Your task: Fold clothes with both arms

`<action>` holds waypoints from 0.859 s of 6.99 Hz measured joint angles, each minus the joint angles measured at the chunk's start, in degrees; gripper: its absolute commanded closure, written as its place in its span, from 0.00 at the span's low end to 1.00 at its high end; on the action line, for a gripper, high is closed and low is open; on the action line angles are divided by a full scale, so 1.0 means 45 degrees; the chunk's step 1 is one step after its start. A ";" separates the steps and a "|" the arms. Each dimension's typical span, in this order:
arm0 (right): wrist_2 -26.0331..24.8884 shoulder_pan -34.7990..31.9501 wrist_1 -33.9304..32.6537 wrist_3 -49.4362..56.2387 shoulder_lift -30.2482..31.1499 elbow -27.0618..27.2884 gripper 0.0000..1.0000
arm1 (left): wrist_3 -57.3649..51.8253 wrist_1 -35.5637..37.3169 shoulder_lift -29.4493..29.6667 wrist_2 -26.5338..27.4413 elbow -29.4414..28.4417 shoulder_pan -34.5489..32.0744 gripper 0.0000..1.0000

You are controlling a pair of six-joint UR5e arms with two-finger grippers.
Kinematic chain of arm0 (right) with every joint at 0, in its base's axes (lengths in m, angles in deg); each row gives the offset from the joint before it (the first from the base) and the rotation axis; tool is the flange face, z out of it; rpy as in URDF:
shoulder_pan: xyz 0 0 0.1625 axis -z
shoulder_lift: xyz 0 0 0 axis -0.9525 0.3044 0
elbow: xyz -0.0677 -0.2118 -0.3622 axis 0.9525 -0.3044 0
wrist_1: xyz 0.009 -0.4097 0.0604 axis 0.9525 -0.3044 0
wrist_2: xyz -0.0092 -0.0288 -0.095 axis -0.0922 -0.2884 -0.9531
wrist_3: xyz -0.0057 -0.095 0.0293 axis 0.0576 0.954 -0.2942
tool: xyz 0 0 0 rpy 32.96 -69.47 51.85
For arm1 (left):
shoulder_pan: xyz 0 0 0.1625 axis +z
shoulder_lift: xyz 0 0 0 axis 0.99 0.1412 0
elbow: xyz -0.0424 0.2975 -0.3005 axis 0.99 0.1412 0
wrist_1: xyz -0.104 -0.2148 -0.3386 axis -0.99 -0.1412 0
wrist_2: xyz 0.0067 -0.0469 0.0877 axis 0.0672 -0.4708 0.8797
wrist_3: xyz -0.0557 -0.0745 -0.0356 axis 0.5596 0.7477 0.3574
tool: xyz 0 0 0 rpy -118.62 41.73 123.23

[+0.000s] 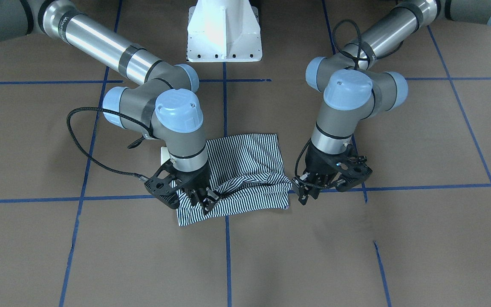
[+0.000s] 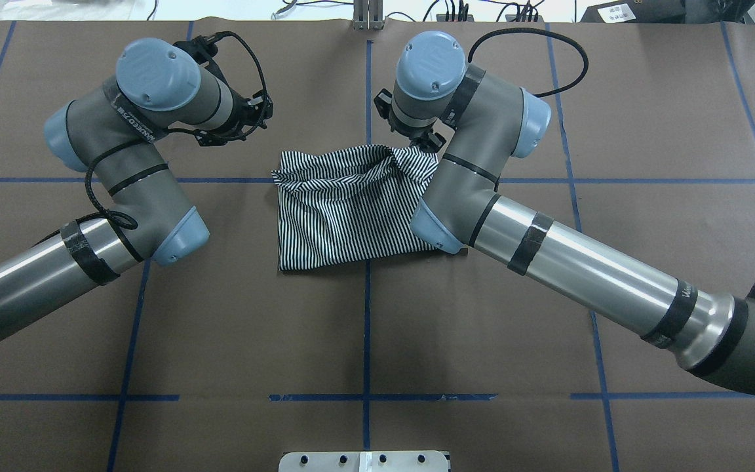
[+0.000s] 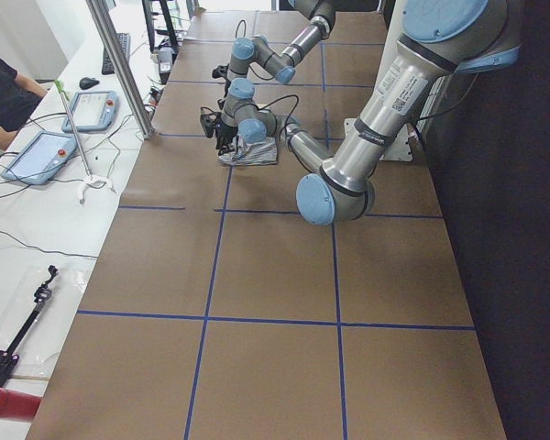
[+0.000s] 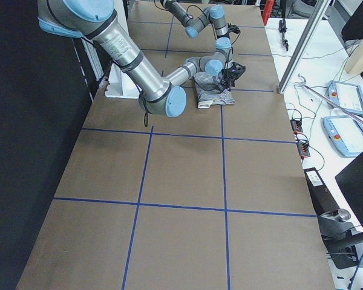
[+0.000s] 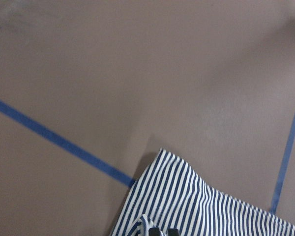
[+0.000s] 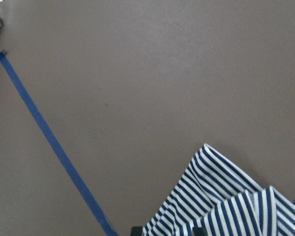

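Note:
The navy-and-white striped polo shirt (image 1: pixel 245 157) lies folded into a rough rectangle at the table's middle, and it also shows in the overhead view (image 2: pixel 345 210). Its edge far from the robot is bunched into a raised ridge between the two grippers. My right gripper (image 1: pixel 203 200) is raised over that edge at one corner, opening. My left gripper (image 1: pixel 305 194) is at the opposite corner. Its fingertips are opening above the table just beside the shirt, clear of the cloth. The collar, placket and logo are hidden.
The white pedestal base (image 1: pixel 224 34) stands behind the shirt. Blue tape lines (image 1: pixel 227 256) cross the brown table. An operators' bench with tablets (image 3: pixel 50 151) and cables runs along the far side, and a person (image 3: pixel 5 101) sits there.

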 measured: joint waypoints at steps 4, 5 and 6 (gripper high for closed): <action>0.0318 -0.0301 -0.0062 0.1310 -0.0105 -0.0124 0.00 | -0.0515 -0.0231 -0.0029 -0.1034 0.0214 -0.0156 0.00; 0.0566 -0.0132 -0.0399 0.1813 -0.0122 0.0197 0.00 | -0.0650 -0.0178 -0.0112 -0.1438 0.0474 -0.0197 0.00; 0.0555 0.0251 -0.1144 0.2828 -0.0185 0.0464 0.00 | -0.0960 -0.0131 -0.0284 -0.1681 0.0665 -0.0358 0.00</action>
